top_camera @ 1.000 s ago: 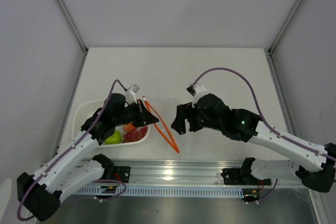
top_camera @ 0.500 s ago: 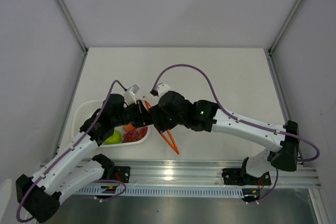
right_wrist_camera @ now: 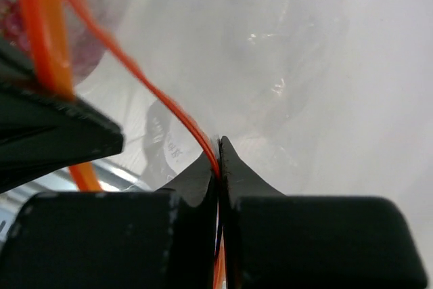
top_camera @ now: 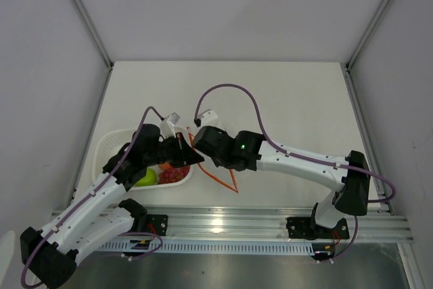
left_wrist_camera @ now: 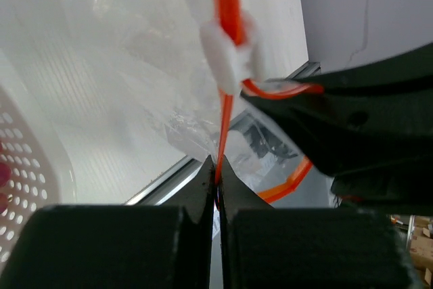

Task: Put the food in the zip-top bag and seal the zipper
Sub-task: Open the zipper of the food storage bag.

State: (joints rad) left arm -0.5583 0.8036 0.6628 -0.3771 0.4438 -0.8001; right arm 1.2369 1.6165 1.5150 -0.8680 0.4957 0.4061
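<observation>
Just beside the basket [top_camera: 111, 143], the left gripper [left_wrist_camera: 218, 167] and right gripper [right_wrist_camera: 218, 150] are both pinching tight on the zipper [left_wrist_camera: 230, 8] of the bag [left_wrist_camera: 135, 38]; the basket's holding the apple [top_camera: 146, 179] and grapes [top_camera: 174, 175].

The tabletop [top_camera: 270, 93] is plain white. A white plastic basket [top_camera: 108, 145] with small holes stands directly on it, at my left side, near the front edge. A metal rail [top_camera: 223, 225] runs along that edge. I cannot tell whether the bag [top_camera: 226, 181], just beside the basket, touches the tabletop.
</observation>
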